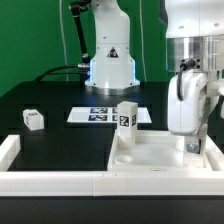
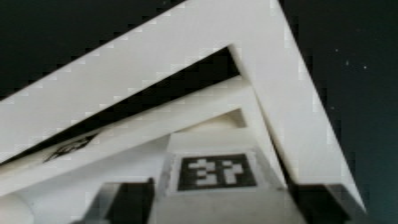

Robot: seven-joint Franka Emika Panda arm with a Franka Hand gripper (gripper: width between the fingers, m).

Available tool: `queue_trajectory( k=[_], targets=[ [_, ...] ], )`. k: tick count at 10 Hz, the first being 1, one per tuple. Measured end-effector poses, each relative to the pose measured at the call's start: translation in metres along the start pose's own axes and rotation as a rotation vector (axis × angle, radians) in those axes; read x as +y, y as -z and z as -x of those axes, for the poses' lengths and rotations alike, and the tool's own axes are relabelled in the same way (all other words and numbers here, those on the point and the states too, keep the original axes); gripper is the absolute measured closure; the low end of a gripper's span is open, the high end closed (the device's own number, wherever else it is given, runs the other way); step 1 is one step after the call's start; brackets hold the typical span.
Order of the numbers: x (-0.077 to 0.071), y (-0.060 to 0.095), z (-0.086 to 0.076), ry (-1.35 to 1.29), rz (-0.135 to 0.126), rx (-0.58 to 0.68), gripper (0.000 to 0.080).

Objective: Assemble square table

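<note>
Item, assembly in progress: large flat white plastic square slab (image 1: 160, 152) lying near on the black worktop (image 1: 55, 105), braced against the long white L-shaped rail (image 1: 60, 165), one white tagged block leg (image 1: 126, 116) upright in its left far socket, my hand (image 1: 192, 146) low over its right edge, partly open.

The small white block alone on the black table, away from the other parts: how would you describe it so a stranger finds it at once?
In the exterior view, start from the white L-shaped rail that borders the black table. Just behind its corner at the exterior view's left lies one small white block. Unlike the leg standing on the square slab, it rests apart on bare black surface, touching nothing.
</note>
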State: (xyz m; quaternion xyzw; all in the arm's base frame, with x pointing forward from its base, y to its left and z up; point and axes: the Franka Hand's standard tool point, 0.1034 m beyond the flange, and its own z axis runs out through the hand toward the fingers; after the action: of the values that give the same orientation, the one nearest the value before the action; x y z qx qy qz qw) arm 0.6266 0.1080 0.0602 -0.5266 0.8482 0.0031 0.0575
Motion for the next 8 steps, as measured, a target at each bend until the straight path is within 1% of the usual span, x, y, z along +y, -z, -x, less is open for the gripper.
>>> queue_trajectory(
  k=[1, 2, 3, 4, 5, 7, 8],
  targets=[
    [-0.001, 0.003, -0.001, 0.029, -0.004, -0.002, 0.0255],
    [-0.001, 0.018, -0.005, 0.077, -0.01, -0.017, 0.0169],
    [0.002, 0.035, -0.015, 0.099, -0.013, -0.031, 0.0155],
    [-0.003, 0.053, -0.024, 0.157, -0.021, -0.043, 0.0155],
    [-0.011, 0.072, -0.031, 0.16, -0.037, -0.057, 0.0151],
    [-0.007, 0.063, -0.031, 0.159, -0.034, -0.046, 0.0151],
    [-0.009, 0.064, -0.031, 0.158, -0.036, -0.047, 0.0151]
  ],
)
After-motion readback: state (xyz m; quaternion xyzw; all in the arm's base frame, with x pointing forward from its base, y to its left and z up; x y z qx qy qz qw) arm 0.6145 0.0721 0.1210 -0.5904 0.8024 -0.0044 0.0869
